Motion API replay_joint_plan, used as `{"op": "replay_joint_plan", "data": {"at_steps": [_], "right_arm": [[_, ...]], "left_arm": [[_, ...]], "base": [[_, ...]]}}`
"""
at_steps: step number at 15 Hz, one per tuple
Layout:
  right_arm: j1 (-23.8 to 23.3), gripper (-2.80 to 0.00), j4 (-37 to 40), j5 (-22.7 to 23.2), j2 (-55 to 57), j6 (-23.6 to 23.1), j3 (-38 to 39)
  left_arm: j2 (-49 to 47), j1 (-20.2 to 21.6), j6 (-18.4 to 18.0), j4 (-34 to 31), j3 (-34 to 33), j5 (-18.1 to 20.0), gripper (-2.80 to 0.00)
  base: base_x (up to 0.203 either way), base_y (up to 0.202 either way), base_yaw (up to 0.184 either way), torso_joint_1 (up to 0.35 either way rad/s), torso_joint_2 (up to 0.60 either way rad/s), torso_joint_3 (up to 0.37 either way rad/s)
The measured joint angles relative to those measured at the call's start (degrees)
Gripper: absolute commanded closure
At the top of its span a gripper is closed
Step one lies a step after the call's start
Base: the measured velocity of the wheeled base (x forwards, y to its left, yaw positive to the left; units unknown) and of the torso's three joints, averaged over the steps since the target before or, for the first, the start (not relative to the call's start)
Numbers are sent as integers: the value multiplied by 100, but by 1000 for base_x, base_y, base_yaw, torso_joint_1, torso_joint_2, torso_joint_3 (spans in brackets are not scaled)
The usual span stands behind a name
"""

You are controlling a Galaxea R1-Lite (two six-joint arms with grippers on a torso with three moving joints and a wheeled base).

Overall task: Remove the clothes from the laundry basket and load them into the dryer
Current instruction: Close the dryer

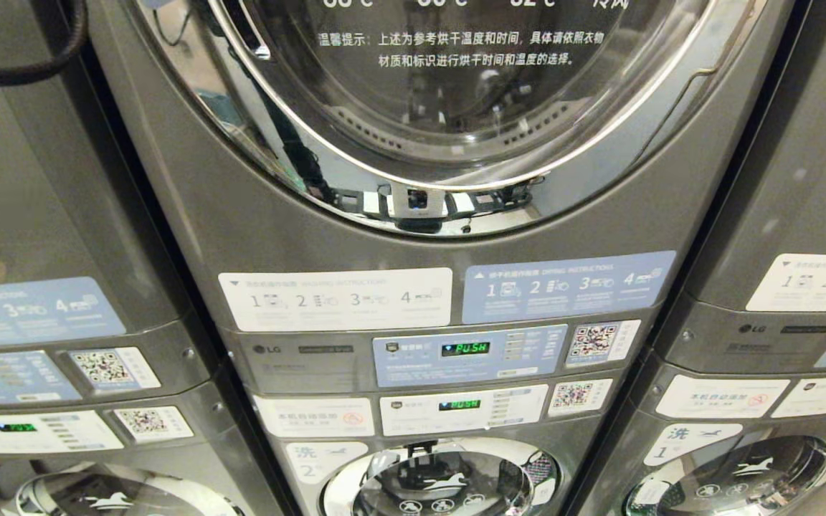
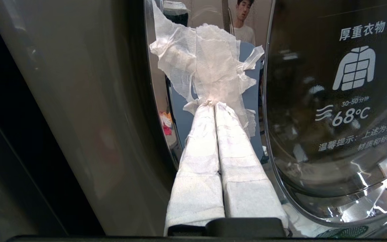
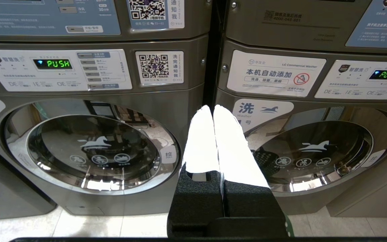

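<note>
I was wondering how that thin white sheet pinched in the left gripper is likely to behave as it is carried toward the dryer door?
The white sheet looks very floppy: it crumples and fans out from the left gripper without holding shape. It seems light, being thin enough to show faintly through. Its ragged edges suggest it may tear or snag on the dryer door rim.

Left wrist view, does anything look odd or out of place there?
Yes. The left claw is shut on a thin, torn white sheet beside the dryer door; it looks like tissue, not clothing.
</note>
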State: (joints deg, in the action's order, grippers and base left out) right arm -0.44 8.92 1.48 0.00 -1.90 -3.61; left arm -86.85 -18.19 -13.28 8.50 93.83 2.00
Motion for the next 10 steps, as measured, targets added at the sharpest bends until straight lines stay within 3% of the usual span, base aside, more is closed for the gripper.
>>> {"op": "replay_joint_plan", "data": {"at_steps": [6,10], "right_arm": [[0,0,-2,-10,0,24,0],[0,0,-2,-155,0,85,0]], "left_arm": [[27,-91,-4,17,18,-11,0],[865,-221,-212,-374,-139,-14,0]], "base": [[0,0,0,0,0,0],[0,0,0,0,0,0]]}}
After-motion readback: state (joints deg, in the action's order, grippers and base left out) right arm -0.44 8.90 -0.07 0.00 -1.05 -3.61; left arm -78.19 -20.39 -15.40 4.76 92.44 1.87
